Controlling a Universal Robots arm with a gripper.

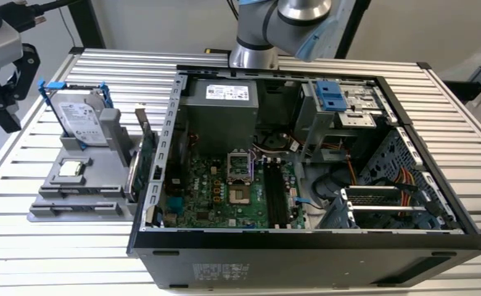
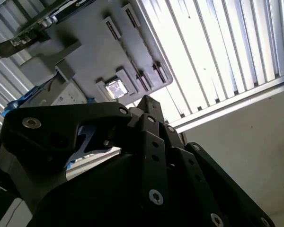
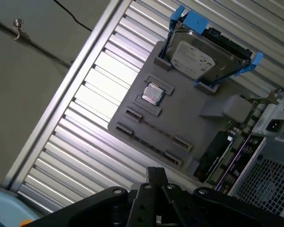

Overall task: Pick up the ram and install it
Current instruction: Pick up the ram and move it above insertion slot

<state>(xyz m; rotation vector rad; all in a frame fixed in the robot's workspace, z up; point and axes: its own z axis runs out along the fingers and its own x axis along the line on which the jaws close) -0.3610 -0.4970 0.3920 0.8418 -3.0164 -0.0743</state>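
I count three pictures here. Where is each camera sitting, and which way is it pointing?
Exterior view: off the arm, high up, looking down on the open computer case and the grey holder beside it; the arm shows at top.
First wrist view: on the arm, looking down at the holder, hard drive and processor chip; black end effector in front.
Second wrist view: on the arm, tilted across the same holder; end effector close up.
Shared: all three see the holder and hard drive.

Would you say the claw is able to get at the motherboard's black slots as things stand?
Probably yes: the case lies open and the slots face up with nothing over them.
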